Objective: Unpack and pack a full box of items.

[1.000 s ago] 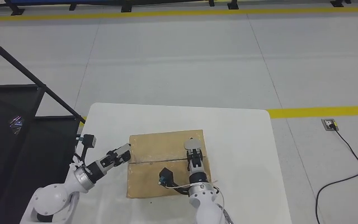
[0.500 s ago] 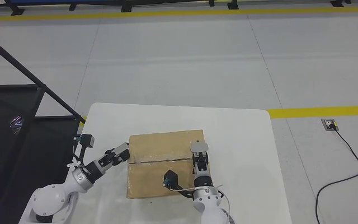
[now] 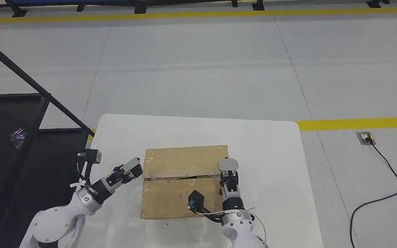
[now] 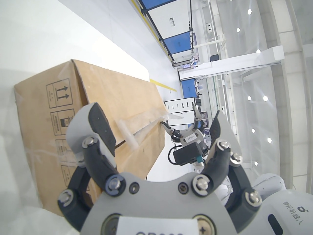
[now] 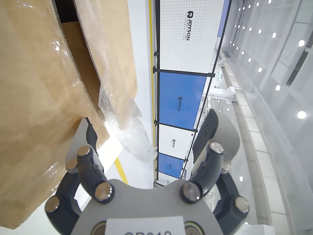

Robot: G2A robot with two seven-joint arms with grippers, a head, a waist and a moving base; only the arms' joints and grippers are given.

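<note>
**Two end effectors flank a taped box on the counter**

A brown cardboard box [image 3: 180, 162] sits on the white counter [image 3: 273, 161], near the robot's side and roughly central between the two arms. Its two top flaps lie down and meet along a seam that runs from the left side to the right. The right wrist view shows a dark gap between the flaps at that end [image 5: 58, 1].

The left end effector [image 3: 131, 166] is at the box's left side, level with the seam, its jaws spread wide and gripping nothing. In its own wrist view [image 4: 156, 113], one dark finger pad [image 4: 101, 125] stands in front of the printed side wall of the box [image 4: 49, 113]; whether it touches cannot be told.

The right end effector [image 3: 228, 170] is at the box's right edge, also at the seam, jaws apart and empty. In its wrist view [image 5: 149, 121], one finger [image 5: 90, 133] lies close by the corner of a flap. A loose, crumpled tail of clear tape [image 5: 132, 128] hangs off the seam into the space between the jaws. More clear tape [image 4: 149, 123] runs along the seam on top.
</note>
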